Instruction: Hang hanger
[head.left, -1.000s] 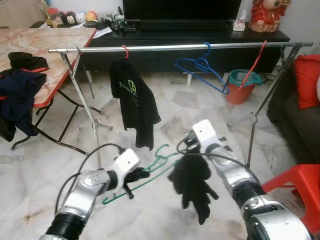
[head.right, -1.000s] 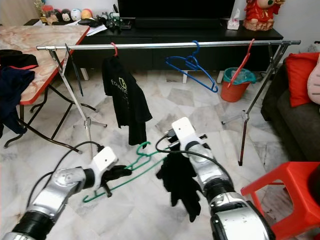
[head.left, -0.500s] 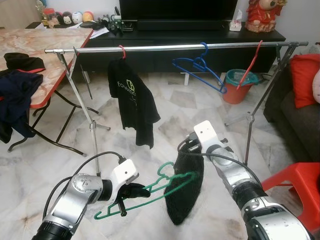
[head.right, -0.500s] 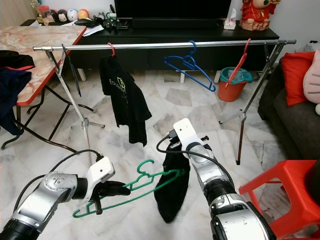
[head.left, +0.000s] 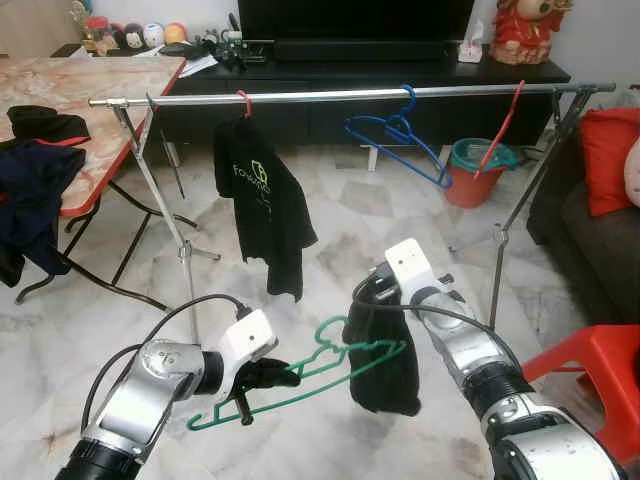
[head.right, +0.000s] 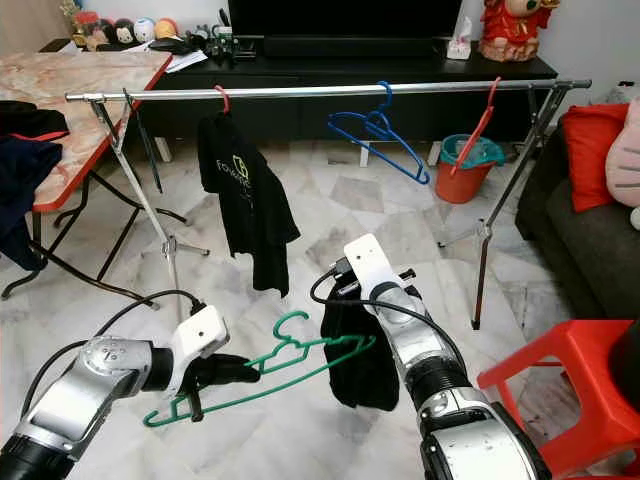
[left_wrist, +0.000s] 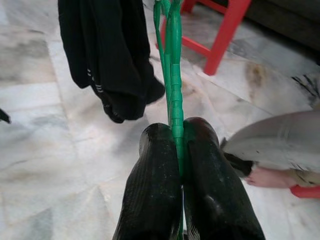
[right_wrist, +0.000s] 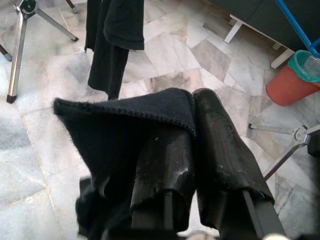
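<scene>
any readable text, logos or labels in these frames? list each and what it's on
Black T-shirt hanging from the silver metal clothes rail: yellow-green lettering beside a logo, beginning "Fo"; the remaining letters are too blurred to read.
Small jars and round toys on the black TV cabinet behind the marble-patterned table: any labels are too small to read.
White tissue box on the black TV cabinet: print too small to read.
No other text is legible.

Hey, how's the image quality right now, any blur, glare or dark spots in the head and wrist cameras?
Left eye view: evenly lit and sharp, soft sheen on the pale marble floor. Left wrist view: the left gripper is sharp with glossy highlights on its black fingers and the thin green plastic hanger; floor behind is soft. Right wrist view: the right gripper and black fuzzy garment are dark, low in detail.
</scene>
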